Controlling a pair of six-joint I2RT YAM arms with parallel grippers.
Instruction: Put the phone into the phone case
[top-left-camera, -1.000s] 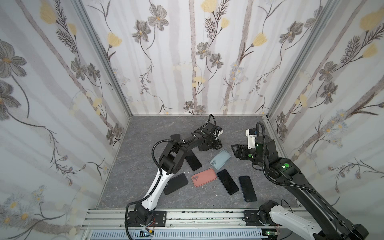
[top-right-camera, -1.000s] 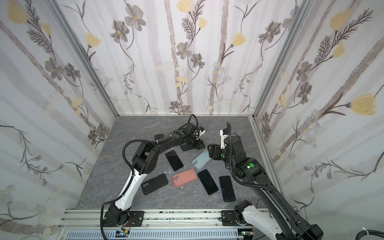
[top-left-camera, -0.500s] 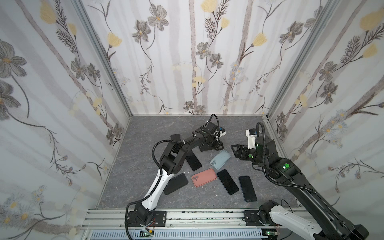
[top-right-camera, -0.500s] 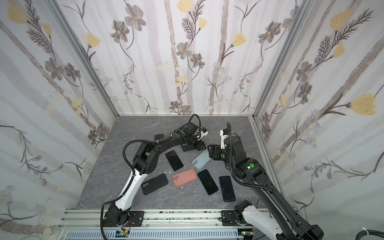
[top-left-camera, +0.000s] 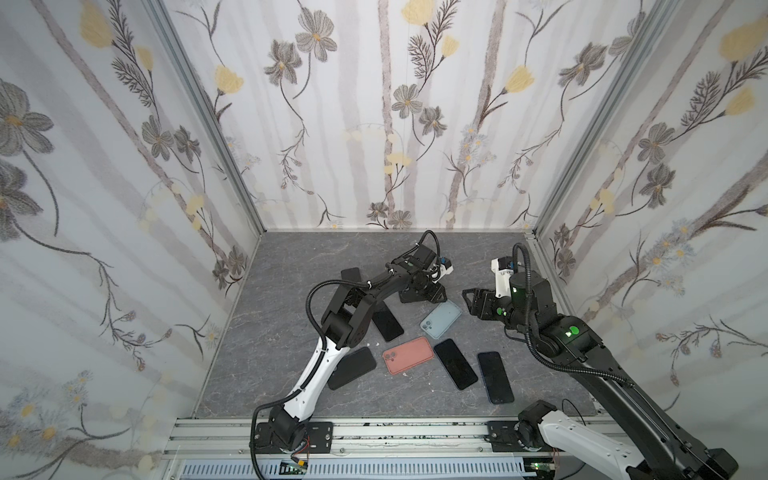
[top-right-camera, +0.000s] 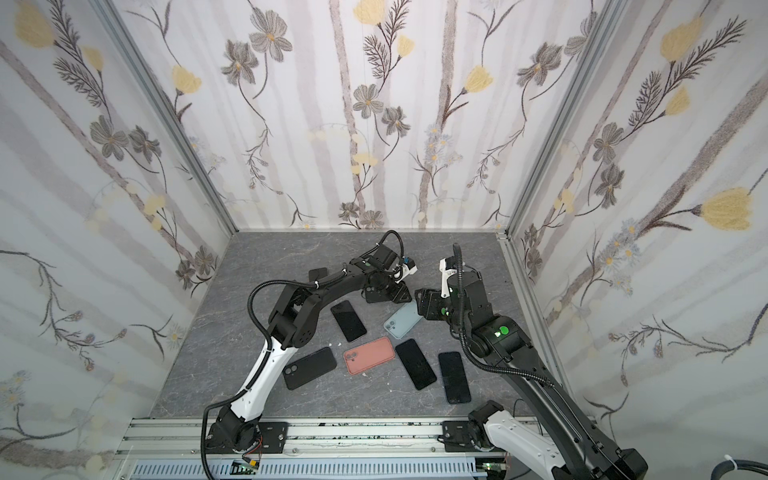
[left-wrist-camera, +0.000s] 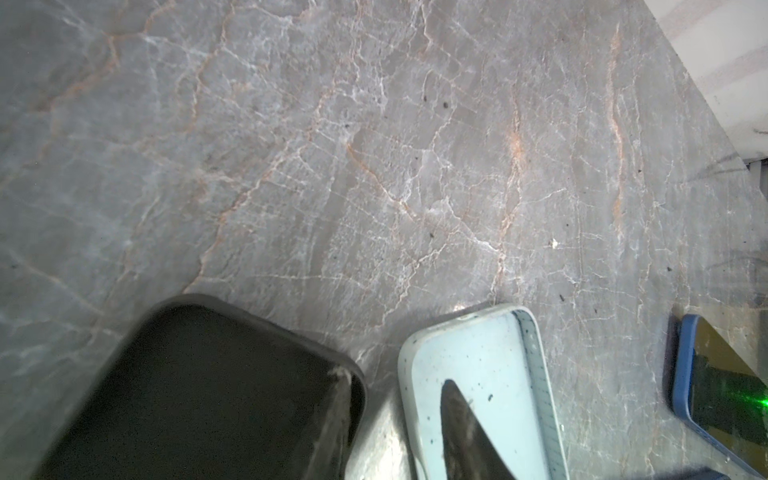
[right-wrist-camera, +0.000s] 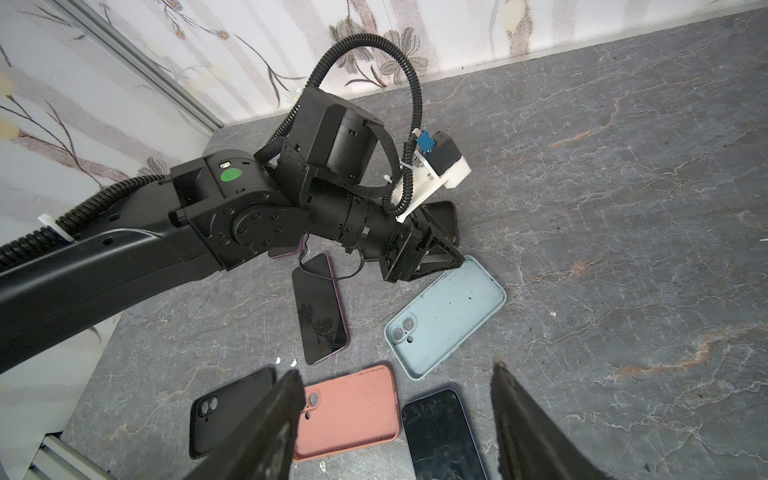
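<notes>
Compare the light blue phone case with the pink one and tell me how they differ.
Colour: the light blue case is pale, the pink case salmon. Place: the light blue case lies farther back, one end right by the left claw; the pink case lies nearer the front, apart from it. Both lie flat, open side up, empty.

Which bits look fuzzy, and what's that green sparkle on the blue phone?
Left wrist view: the black case looks smeared and soft; the green sparkle on the blue phone looks like a reflected light. Right wrist view: the right pincer has blurry fingers, close to the lens.
</notes>
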